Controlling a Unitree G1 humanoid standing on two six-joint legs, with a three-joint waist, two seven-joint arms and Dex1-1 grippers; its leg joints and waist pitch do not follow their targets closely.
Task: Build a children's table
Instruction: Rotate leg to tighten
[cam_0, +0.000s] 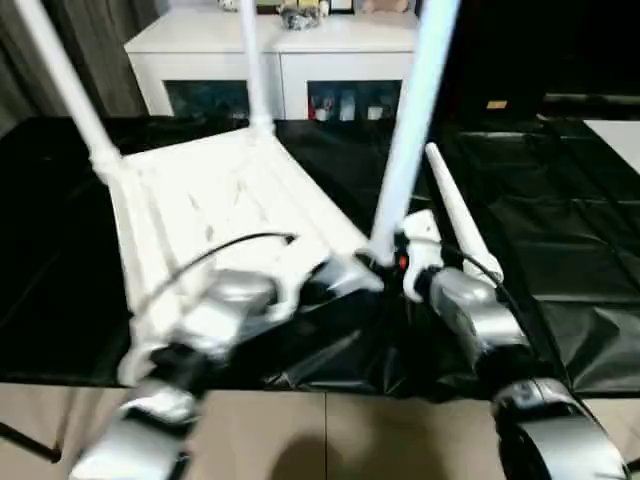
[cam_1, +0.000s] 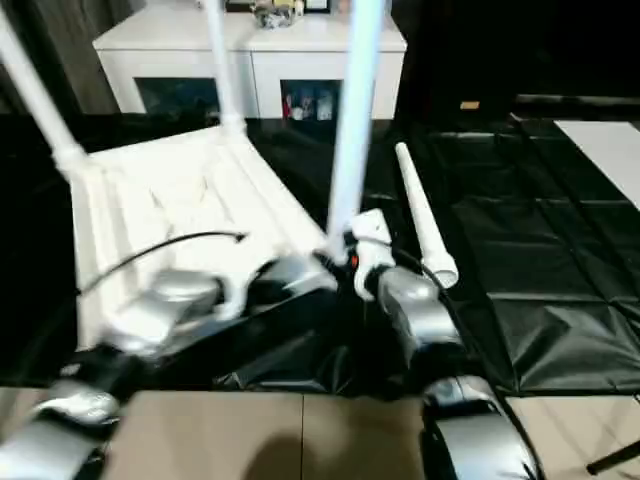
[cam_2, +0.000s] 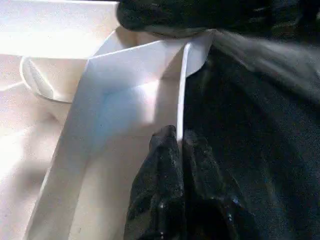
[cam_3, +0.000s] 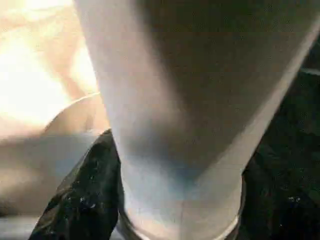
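Three legs stand up from the upturned tabletop (cam_0: 215, 215), which lies on a black sheet (cam_0: 560, 250) spread over a work table: one at the far left corner (cam_0: 65, 85), one at the far right corner (cam_0: 252, 70), and a third at the near right corner (cam_0: 415, 110), rising out of the top of the head view. A fourth leg (cam_0: 455, 215) lies loose on the black sheet just to the right of the tabletop, its narrow end pointing away from the robot. The left gripper (cam_2: 179, 150) has its two black fingers pressed together on the thin edge of the tabletop's rim, near the near right corner. The right gripper (cam_0: 392, 262) sits at the base of the near right leg, its fingers (cam_3: 82, 197) standing on either side of the tube; whether they press on it I cannot tell. Behind the sheet stands a white cabinet (cam_0: 285, 60) with dark glass doors.
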